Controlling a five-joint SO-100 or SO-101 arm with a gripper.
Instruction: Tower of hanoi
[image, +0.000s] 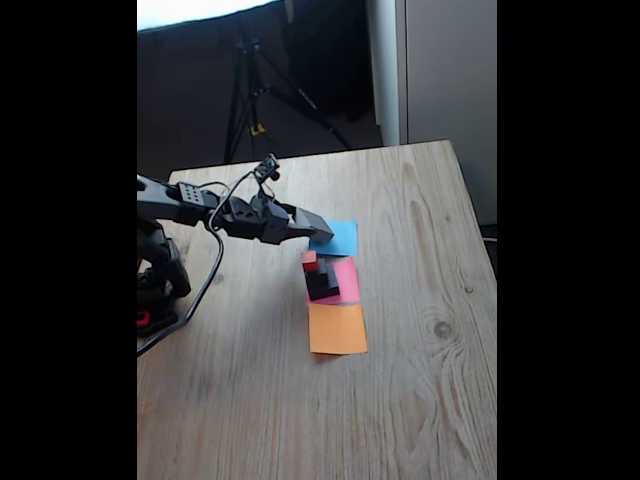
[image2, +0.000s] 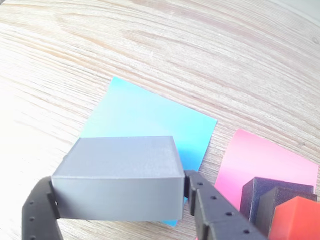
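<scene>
The Tower of Hanoi set is split at this moment: the largest grey block (image2: 117, 177) is clamped between the jaws of the gripper (image2: 120, 200), held above the near part of the blue paper square (image2: 150, 120) in the wrist view. The gripper (image: 312, 226) reaches over that same blue square (image: 340, 238) in the fixed view.

Step in hand, by judgement: transfer of the largest block to the blue square. Whether the block already touches the paper cannot be told. The next move calls for lowering it flat onto the blue square and then parting the jaws cleanly without dragging it.

Beyond, on the pink paper square (image2: 260, 160), stand 2 darker blocks (image2: 272, 197) with the red cube (image2: 296, 220) on top. The fixed view shows this stack (image: 320, 280) on pink. The orange paper square (image: 337, 329) carries nothing.

No containers are present; the 3 paper squares serve as stations on the wooden table (image: 420, 400).
</scene>
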